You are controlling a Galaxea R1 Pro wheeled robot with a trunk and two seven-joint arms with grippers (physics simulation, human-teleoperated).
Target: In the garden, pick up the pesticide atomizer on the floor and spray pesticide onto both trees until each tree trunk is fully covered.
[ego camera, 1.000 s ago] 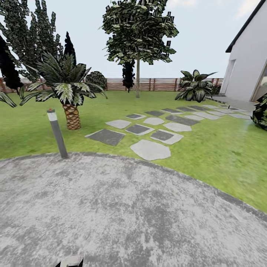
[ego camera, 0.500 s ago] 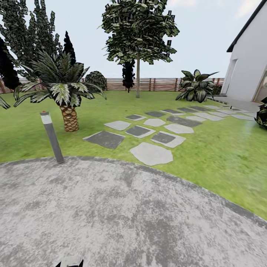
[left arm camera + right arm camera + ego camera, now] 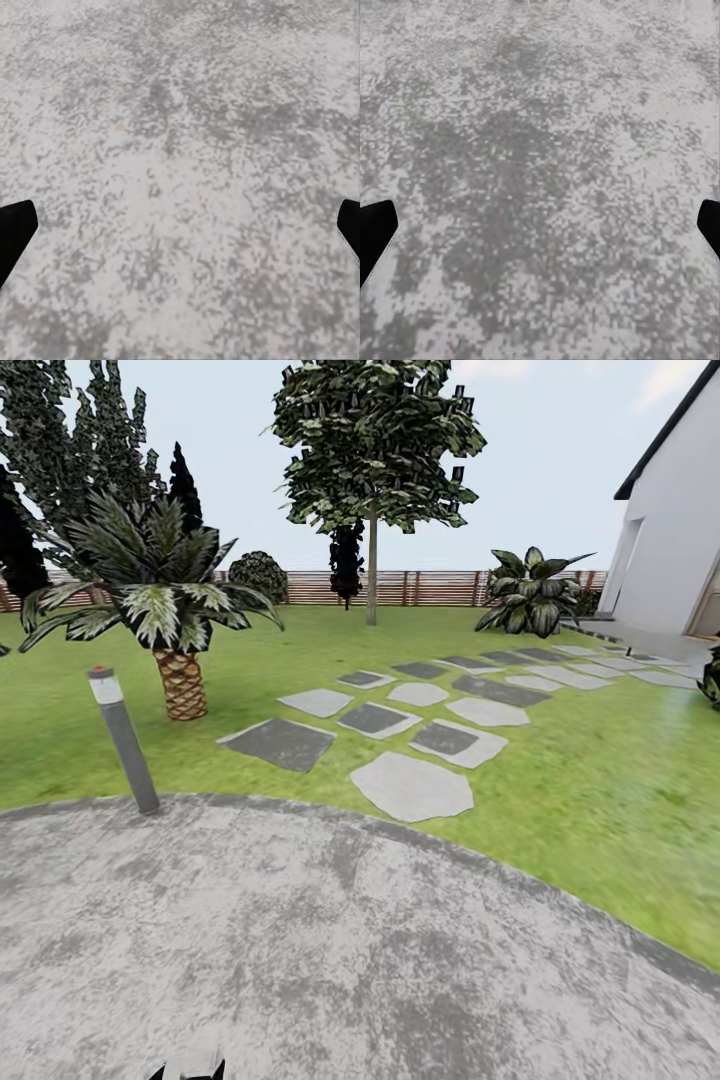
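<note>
My left gripper (image 3: 180, 225) hung over speckled grey paving (image 3: 180, 150), its two dark fingertips (image 3: 15, 232) parted to opposite edges of the wrist picture, spread wide with nothing between them and touching nothing. My right gripper (image 3: 540, 225) was the same: black fingertips (image 3: 375, 232) far apart above a darker patch of the same paving, holding nothing.

From my head I saw what the wrists could not. The round paved pad (image 3: 300, 940) lay nearest, with a short grey bollard light (image 3: 122, 740) at its far left edge. Beyond it the lawn (image 3: 600, 790) carried a trail of stepping stones (image 3: 410, 785), and a short palm (image 3: 170, 610) stood past the bollard. One tree (image 3: 372, 450) with a thin bare trunk (image 3: 371, 575) stood far across the grass near the slatted fence (image 3: 430, 588), well apart from both grippers. A white house wall (image 3: 670, 550) closed the right side.
</note>
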